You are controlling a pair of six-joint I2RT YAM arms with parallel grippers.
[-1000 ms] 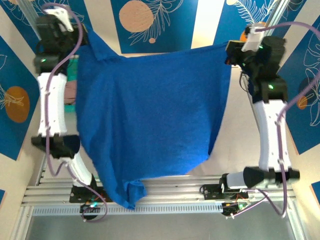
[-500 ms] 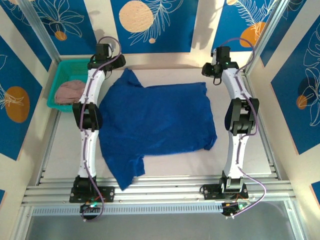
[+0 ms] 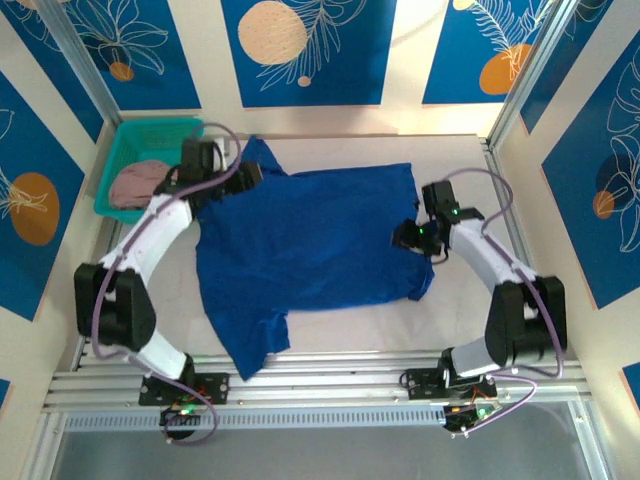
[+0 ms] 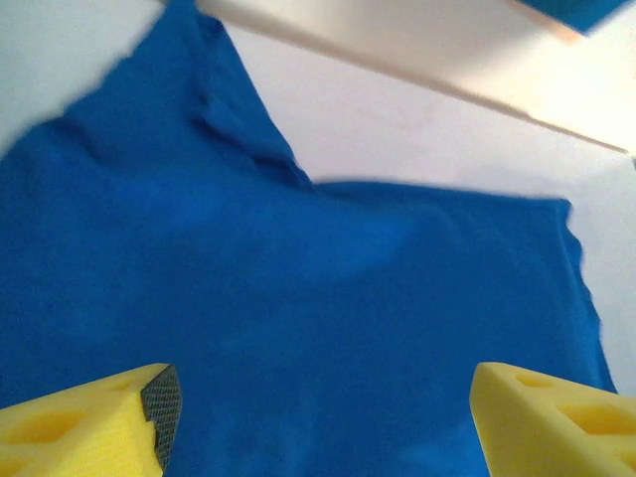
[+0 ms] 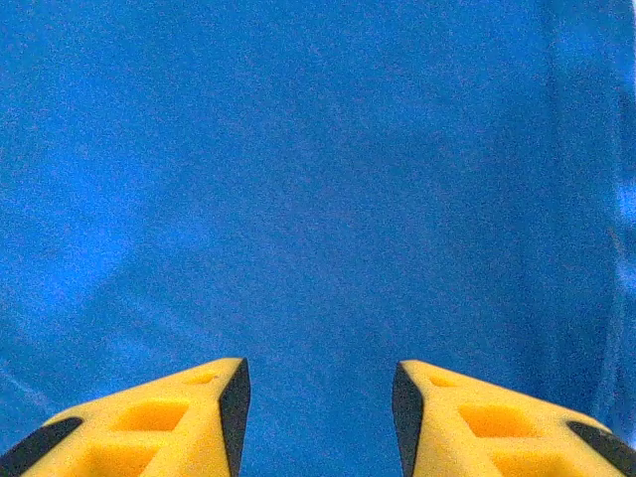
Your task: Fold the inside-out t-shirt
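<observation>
From my seat the table [image 3: 350, 335] is mostly covered by the t-shirt [image 3: 310, 240]. It lies spread flat across the middle, with one sleeve [image 3: 255, 158] pointing at the far wall and a longer flap trailing back toward the arm bases. A green basket [image 3: 118, 150] holding a pink cloth [image 3: 135, 185] sits outboard of the left arm. The left gripper [image 3: 245, 175] hovers at the shoulder end with its yellow fingers [image 4: 89, 427] spread wide and nothing between them. The right gripper [image 3: 405, 238] is over the opposite side, its fingers [image 5: 497, 427] parted more narrowly and also empty. The left is not touching the cloth; I cannot tell from here whether the right is.

I read this as the set-up for the first fold. To do it well I would pinch edges rather than mid-panel. The right fingers have only plain cloth under and ahead of them, so I would shift toward the seam line off their right side before closing. The left fingers have the sleeve ahead and to their left, the far hem straight ahead with bare table beyond it, and the side edge ahead of the right-hand finger. I would take both corners at matching depth, lift low and together, and keep the span taut so the crease lands straight.

Open room is a thin strip beyond the fingers at the wall, another outside the right gripper, and one near the bases. The basket crowds the left wrist.
</observation>
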